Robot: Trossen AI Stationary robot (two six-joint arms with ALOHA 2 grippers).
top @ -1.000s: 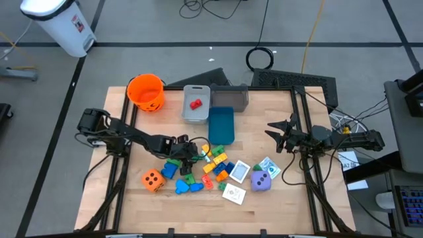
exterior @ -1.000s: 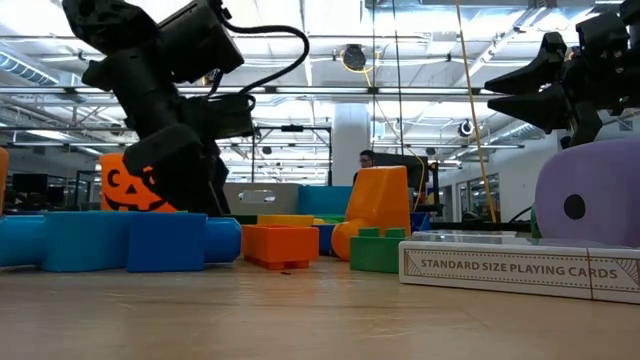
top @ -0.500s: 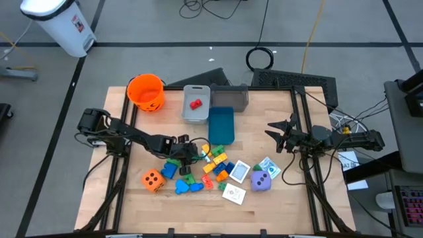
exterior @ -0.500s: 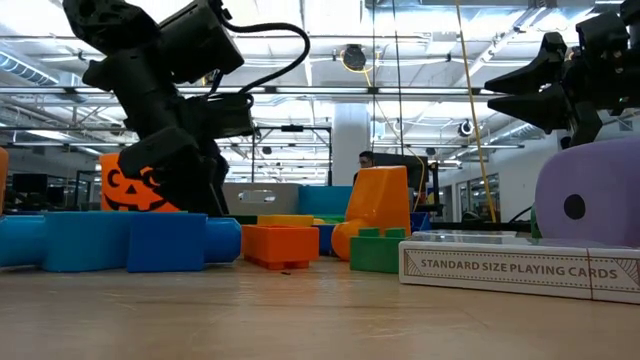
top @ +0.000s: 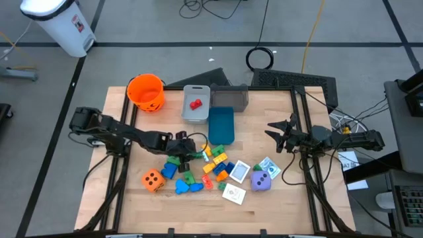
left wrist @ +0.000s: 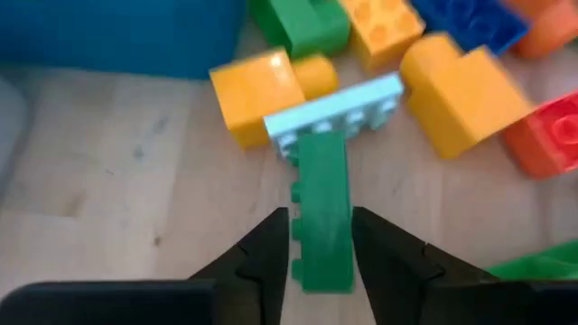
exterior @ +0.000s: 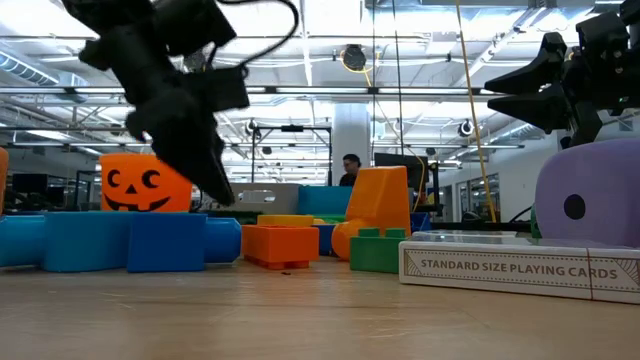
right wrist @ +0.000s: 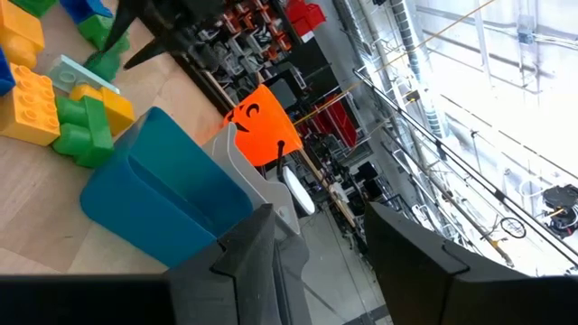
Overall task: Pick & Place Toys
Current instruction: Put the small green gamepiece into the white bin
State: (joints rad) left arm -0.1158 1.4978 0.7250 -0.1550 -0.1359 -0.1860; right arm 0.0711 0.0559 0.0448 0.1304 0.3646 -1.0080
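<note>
Toys lie in a loose cluster near the middle of the wooden bench (top: 277, 198), toward its front edge: small multicoloured plastic blocks (top: 215, 165), an orange dotted foam die (top: 153, 180) at the cluster's left end, a purple die (top: 261, 181) at its right end, and flat square picture cards (top: 238, 172) between and in front of them. The left gripper (top: 184, 148) reaches in from the bench's left edge to the rear left of the cluster, its two dark fingers (left wrist: 262, 257) above a long green plastic block (left wrist: 321, 209). In the left wrist view that block's far end meets a pale blue flat plate (left wrist: 339, 117), with a yellow block (left wrist: 262, 92) just beside it. Along the rear edge stand an orange pumpkin-face bucket (top: 145, 92), a grey rectangular bin (top: 195, 103) holding one red block (top: 194, 104), and a blue rectangular bin (top: 221, 124) just in front of a second grey bin (top: 232, 96). The right gripper (top: 277, 133) hangs over the bench's right side, well apart from the toys, its fingers spread.
</note>
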